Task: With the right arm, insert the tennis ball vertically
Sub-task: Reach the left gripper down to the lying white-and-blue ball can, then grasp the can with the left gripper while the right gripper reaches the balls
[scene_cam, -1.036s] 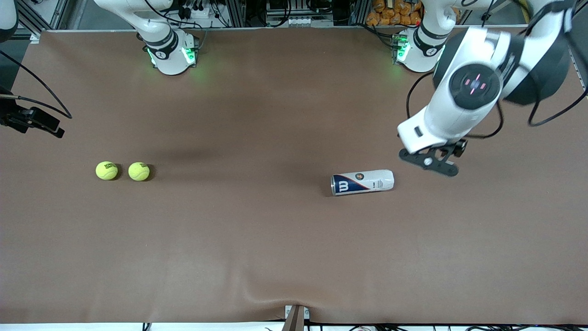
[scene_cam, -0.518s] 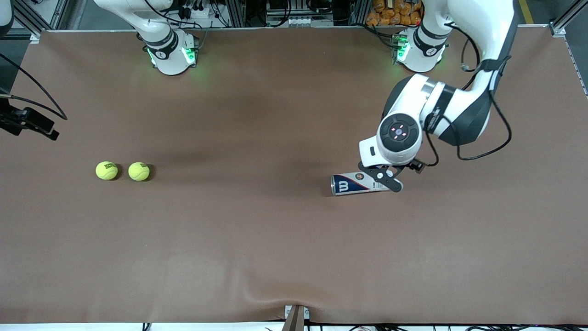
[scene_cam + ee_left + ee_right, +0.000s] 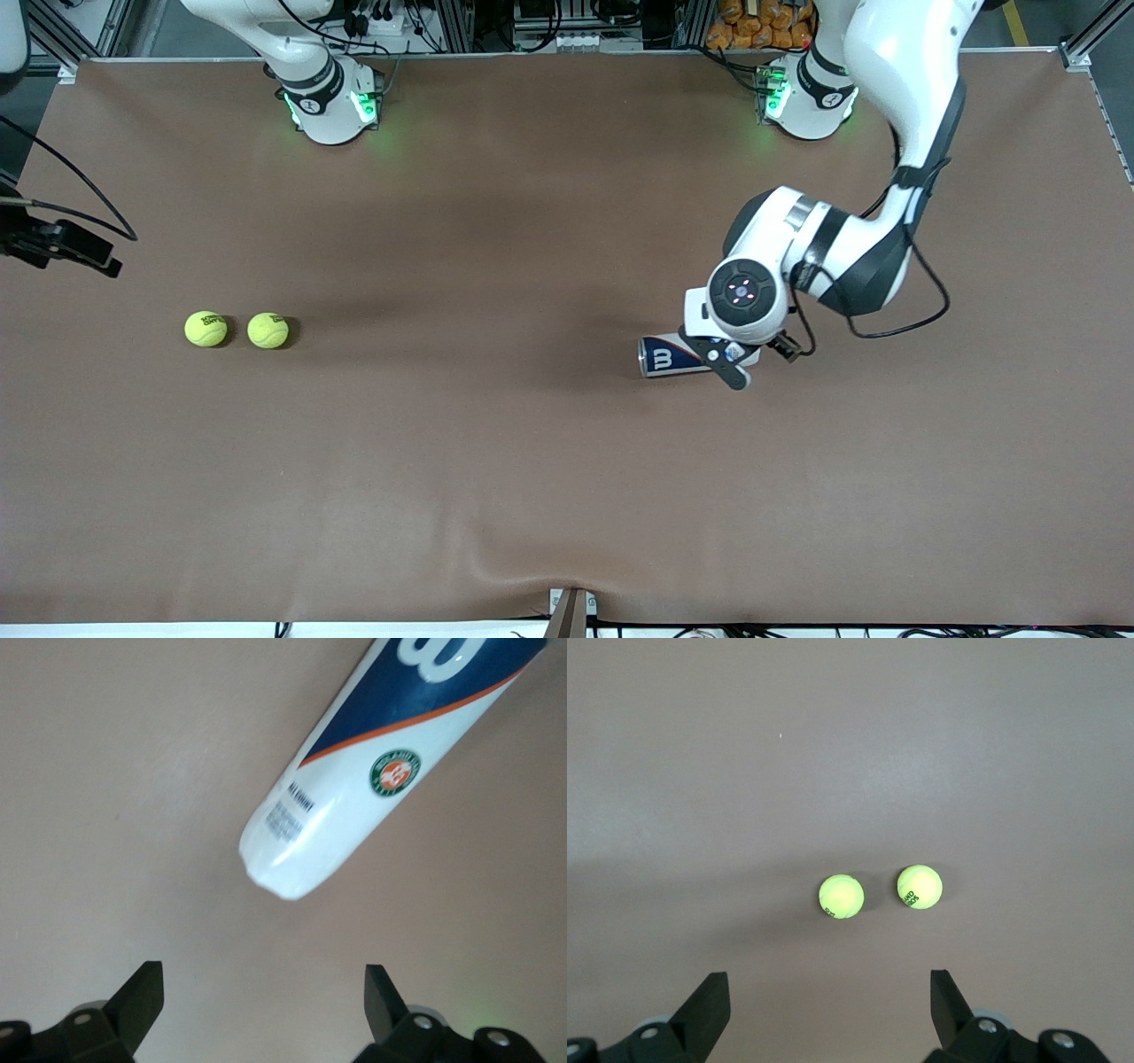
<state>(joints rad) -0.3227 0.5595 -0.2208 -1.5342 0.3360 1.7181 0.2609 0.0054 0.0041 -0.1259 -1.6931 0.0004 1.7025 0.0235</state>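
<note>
Two yellow tennis balls (image 3: 205, 329) (image 3: 267, 330) lie side by side on the brown table toward the right arm's end; they also show in the right wrist view (image 3: 842, 896) (image 3: 919, 887). A white and blue ball can (image 3: 671, 356) lies on its side toward the left arm's end. My left gripper (image 3: 722, 359) is open and empty over the can's white end. In the left wrist view the can (image 3: 381, 771) is ahead of the gripper (image 3: 264, 992), not between its fingers. My right gripper (image 3: 66, 244) hovers open and empty at the table's edge, well above the balls (image 3: 830, 992).
The arms' bases (image 3: 330, 102) (image 3: 804, 93) stand at the table's edge farthest from the front camera. A small bracket (image 3: 571, 611) sits at the nearest edge. The brown mat (image 3: 496, 461) has a slight wrinkle near that bracket.
My left arm has swung down and toward the table's middle, bringing its gripper from beside the can to over the can's white end. My right gripper has shifted only slightly.
</note>
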